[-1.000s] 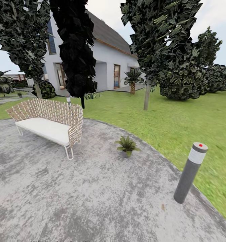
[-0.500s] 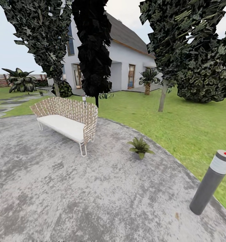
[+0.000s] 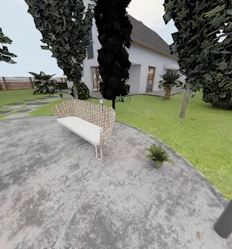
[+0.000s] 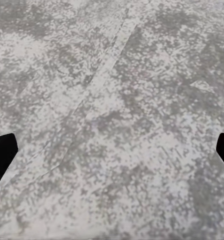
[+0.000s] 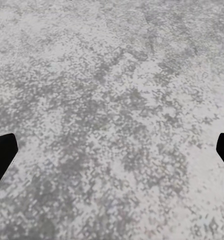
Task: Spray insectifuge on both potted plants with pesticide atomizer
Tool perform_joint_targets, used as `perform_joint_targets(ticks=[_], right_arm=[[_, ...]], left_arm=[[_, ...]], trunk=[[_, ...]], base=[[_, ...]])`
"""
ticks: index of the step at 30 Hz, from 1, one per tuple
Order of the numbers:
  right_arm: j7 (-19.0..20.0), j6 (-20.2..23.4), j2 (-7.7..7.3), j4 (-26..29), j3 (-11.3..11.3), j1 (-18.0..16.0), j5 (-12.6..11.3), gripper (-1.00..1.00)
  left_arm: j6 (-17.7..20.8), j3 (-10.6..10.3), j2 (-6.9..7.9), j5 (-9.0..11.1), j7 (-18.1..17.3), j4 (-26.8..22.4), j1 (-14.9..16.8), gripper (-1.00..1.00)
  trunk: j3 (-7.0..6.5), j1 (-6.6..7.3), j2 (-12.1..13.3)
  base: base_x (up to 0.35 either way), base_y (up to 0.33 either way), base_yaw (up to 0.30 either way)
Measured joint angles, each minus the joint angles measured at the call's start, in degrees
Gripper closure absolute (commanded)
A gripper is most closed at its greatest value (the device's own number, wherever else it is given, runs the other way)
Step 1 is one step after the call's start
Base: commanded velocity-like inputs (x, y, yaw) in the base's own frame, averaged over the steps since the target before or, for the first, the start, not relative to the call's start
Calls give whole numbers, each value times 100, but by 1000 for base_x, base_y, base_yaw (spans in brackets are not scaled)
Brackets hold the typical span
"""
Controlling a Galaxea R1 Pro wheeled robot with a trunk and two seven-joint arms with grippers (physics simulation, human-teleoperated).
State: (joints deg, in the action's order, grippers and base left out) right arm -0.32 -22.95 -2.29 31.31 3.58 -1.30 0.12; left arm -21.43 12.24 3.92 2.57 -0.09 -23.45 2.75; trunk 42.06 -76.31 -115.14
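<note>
From the head view, one potted plant (image 3: 158, 155) sits on the round paving (image 3: 78, 193) right of the wicker bench (image 3: 85, 121), near the lawn (image 3: 185, 135); a grey post (image 3: 230, 218) stands at near right. The pesticide atomizer's place cannot be told; being slim and likely light and smooth, it suits a mid-body grasp. In the wrist views, the left gripper (image 4: 112, 150) and right gripper (image 5: 112, 150) hang over paving, jaws wide and empty.

Home garden: lawn (image 3: 185, 121), round paving (image 3: 78, 193), bench (image 3: 85, 121), house (image 3: 143, 65).
</note>
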Motion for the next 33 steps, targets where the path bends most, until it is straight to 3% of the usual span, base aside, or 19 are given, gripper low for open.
perform_joint_targets(ticks=[33], right_arm=[[14, 9, 0, 0, -10, 0, 11, -100]], left_arm=[[26, -92, -4, -17, -11, 12, 1, -100]], trunk=[[32, 2, 0]], base=[[16, 0, 281]])
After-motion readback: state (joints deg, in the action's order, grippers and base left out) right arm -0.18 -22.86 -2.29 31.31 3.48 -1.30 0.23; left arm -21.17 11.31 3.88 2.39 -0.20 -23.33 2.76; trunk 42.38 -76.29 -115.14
